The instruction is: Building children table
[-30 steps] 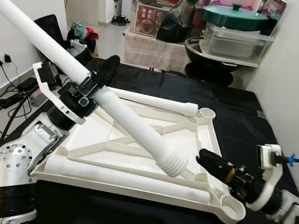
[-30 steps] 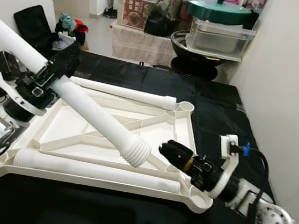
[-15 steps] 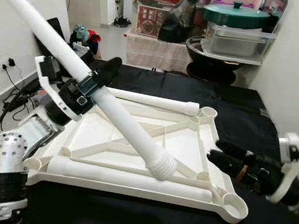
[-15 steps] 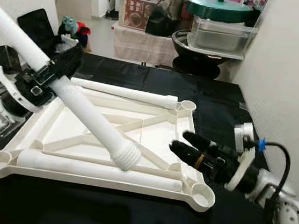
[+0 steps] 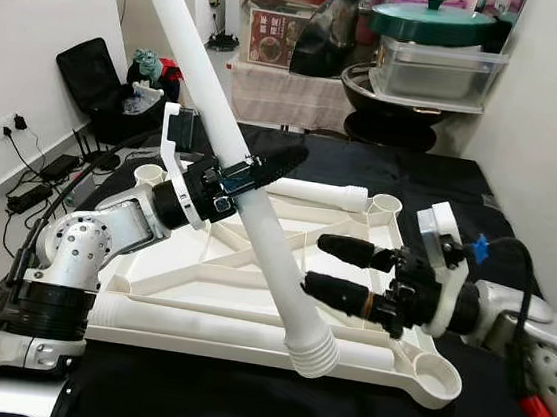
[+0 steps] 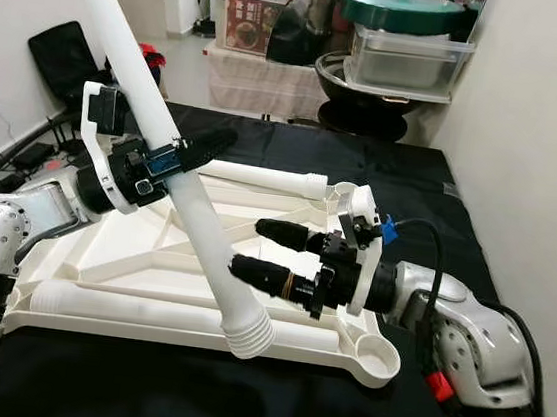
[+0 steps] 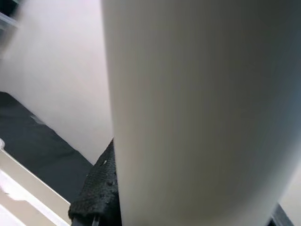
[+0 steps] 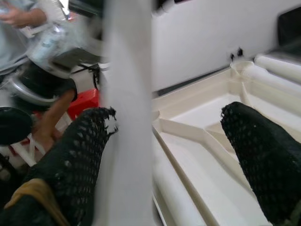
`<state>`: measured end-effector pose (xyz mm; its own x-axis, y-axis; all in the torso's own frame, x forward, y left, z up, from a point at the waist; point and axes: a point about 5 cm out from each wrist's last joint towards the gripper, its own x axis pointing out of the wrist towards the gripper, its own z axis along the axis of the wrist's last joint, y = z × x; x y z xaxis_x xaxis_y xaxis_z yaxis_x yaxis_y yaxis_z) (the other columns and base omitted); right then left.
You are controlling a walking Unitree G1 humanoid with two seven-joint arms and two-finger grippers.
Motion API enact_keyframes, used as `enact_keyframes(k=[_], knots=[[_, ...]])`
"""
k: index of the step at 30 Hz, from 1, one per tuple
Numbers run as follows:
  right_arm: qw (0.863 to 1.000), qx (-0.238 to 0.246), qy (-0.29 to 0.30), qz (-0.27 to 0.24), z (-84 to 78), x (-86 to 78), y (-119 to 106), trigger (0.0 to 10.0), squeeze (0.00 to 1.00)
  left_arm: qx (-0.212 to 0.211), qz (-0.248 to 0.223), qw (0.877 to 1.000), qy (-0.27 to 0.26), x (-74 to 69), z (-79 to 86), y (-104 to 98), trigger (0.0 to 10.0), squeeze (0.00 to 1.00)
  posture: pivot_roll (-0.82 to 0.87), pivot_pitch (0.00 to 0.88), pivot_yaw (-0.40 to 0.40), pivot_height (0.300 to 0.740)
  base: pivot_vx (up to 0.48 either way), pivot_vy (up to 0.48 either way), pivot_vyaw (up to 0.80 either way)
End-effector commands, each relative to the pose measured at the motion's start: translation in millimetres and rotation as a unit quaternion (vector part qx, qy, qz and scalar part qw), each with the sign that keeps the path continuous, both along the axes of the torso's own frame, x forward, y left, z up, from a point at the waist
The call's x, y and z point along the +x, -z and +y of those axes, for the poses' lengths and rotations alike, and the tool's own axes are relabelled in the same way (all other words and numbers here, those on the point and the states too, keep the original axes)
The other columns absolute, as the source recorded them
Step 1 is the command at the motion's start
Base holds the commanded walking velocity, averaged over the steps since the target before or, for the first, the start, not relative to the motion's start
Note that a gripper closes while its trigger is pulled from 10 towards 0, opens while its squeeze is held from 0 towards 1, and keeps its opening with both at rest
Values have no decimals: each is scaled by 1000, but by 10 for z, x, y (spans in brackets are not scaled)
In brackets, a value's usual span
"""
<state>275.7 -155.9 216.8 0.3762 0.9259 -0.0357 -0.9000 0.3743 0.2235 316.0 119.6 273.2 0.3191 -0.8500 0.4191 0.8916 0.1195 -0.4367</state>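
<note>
A white table top [image 5: 177,257] lies upside down on the black-covered table. My left gripper [image 5: 234,178] is shut on a long white leg tube [image 5: 199,69], which slants steeply, its threaded end [image 5: 314,355] hanging low over the top's near rim. In the left wrist view the leg tube [image 7: 197,113] is pressed against a black finger [image 7: 96,193]. My right gripper [image 5: 324,267] is open, with its fingertips just right of the tube's lower part. In the right wrist view the blurred tube [image 8: 127,117] passes beside one of the fingers [image 8: 75,160].
Three more white legs lie in the top: two along the far rim [image 5: 291,187], one along the near rim [image 5: 195,327]. Round corner sockets [image 5: 437,380] stand open. Boxes and a green pot [image 5: 435,25] crowd the shelf behind. A wall is close on the right.
My left gripper has swung the leg more upright, bringing its threaded end toward the near rim. My right gripper has opened and moved left up to the tube. The camera has shifted too.
</note>
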Motion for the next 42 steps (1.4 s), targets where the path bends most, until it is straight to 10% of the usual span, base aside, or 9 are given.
enact_keyframes(k=[1, 34, 35, 36, 37, 38, 42], knots=[[999, -17, 11, 30, 55, 24, 128, 10000, 0, -5, -11, 999, 31, -19, -62, -61, 10000, 0, 26, 0, -1, 740, 0, 0, 0], [984, -53, -123, 119, 645, -209, 358, 10000, 0, 49, -15, 990, 131, 61, -406, 130, 10000, 0, -23, 0, 36, 740, 0, 0, 0], [983, -53, -122, 123, 654, -208, 369, 4902, 0, 51, -16, 990, 132, 66, -406, 127, 10000, 0, -24, 0, 39, 740, 0, 0, 0], [983, -53, -122, 123, 654, -208, 369, 4902, 0, 51, -16, 990, 132, 66, -406, 127, 10000, 0, -24, 0, 39, 740, 0, 0, 0], [983, -53, -121, 127, 665, -206, 375, 1373, 0, 53, -18, 989, 133, 71, -406, 129, 10000, 0, -24, 0, 39, 740, 0, 0, 0], [983, -47, -113, 136, 680, -191, 374, 0, 0, 55, -20, 989, 133, 74, -405, 130, 10000, 0, -24, 0, 39, 740, 0, 0, 0], [983, -41, -107, 141, 692, -179, 372, 0, 0, 59, -28, 990, 127, 79, -403, 127, 10000, 0, -24, 0, 39, 740, 0, 0, 0]])
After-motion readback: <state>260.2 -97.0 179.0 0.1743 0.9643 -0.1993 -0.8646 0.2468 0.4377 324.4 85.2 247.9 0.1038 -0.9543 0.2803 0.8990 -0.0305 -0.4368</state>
